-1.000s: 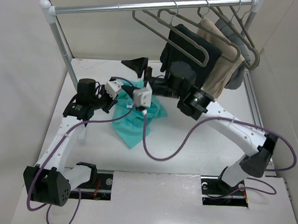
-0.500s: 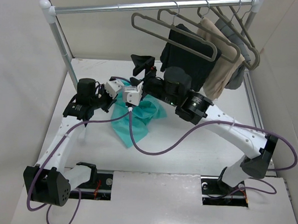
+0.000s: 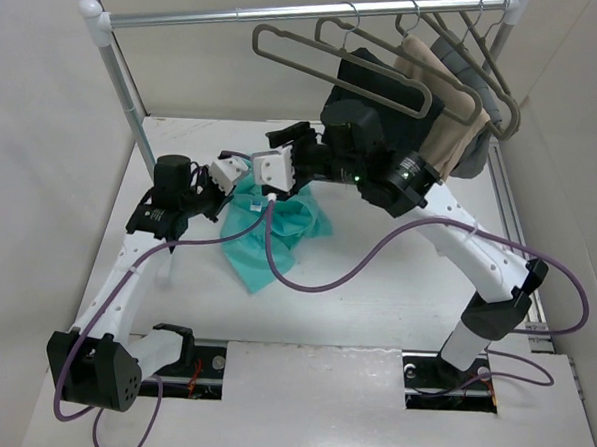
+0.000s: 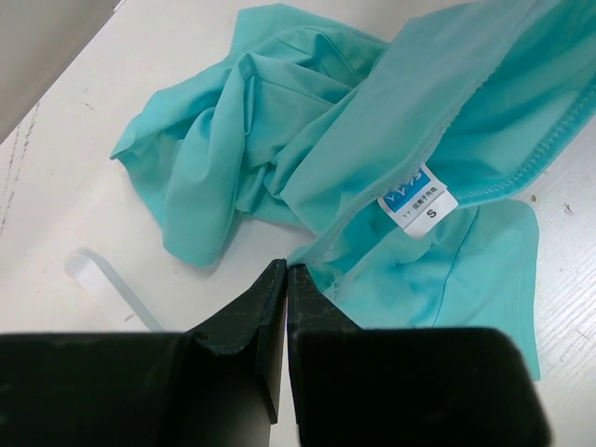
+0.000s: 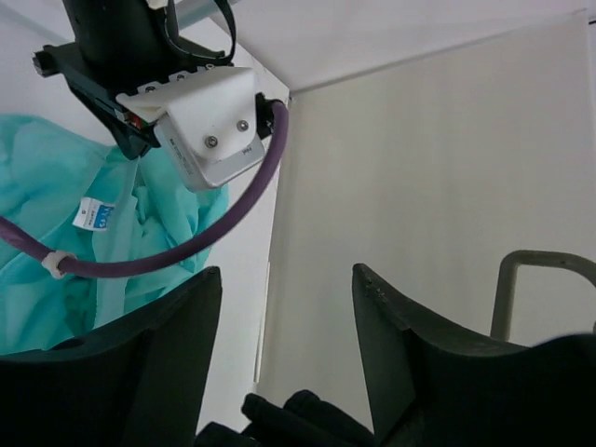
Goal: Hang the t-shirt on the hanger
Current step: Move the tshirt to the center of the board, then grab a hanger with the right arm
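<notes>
L gripper (image 4: pixel 286 272) has its fingers pressed together on a thin edge of the t-shirt (image 4: pixel 279 140), just by the neck label (image 4: pixel 416 198). The t-shirt lies crumpled on the table (image 3: pixel 374 318), nearer the far edge & left of centre. R gripper (image 5: pixel 284 307) is spread wide w/ nothing between, up off the table; the hanger (image 3: pixel 256 39) hangs bare on the rail (image 3: pixel 239 13).

Robotics lab test cell, white walled table (image 3: pixel 394 309), garment rail (image 3: pixel 239 15)
</notes>
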Robot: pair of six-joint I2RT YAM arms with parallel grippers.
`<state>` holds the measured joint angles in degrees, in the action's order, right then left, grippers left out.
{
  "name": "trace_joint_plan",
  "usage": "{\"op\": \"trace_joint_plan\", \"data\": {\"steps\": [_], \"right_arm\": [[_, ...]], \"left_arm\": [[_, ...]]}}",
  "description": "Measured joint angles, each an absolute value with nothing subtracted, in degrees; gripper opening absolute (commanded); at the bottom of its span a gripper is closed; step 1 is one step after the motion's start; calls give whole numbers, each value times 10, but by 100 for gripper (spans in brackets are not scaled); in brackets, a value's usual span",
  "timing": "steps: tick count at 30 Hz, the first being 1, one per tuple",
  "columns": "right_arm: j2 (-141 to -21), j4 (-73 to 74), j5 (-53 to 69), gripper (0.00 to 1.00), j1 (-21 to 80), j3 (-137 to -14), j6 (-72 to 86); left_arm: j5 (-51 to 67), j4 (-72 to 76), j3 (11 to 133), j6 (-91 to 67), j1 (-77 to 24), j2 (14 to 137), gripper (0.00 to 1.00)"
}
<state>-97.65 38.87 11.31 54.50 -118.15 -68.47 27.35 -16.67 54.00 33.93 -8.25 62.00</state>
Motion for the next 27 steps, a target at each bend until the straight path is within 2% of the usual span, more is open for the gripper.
{"op": "trace_joint_plan", "data": {"steps": [11, 16, 21, 27], "right_arm": [[-959, 453, 206, 65, 459, -1241, -610], [-921, 448, 219, 55, 386, -1246, -563], [-888, 423, 223, 46, 364, -1246, -539], [-881, 387, 230, 41, 338, -1268, -527]], "left_arm": [[273, -156, 539, 338, -83, 620, 0], [274, -148, 539, 335, -83, 620, 0], [274, -139, 530, 335, -83, 620, 0], [274, -131, 516, 331, -85, 619, 0]]}}
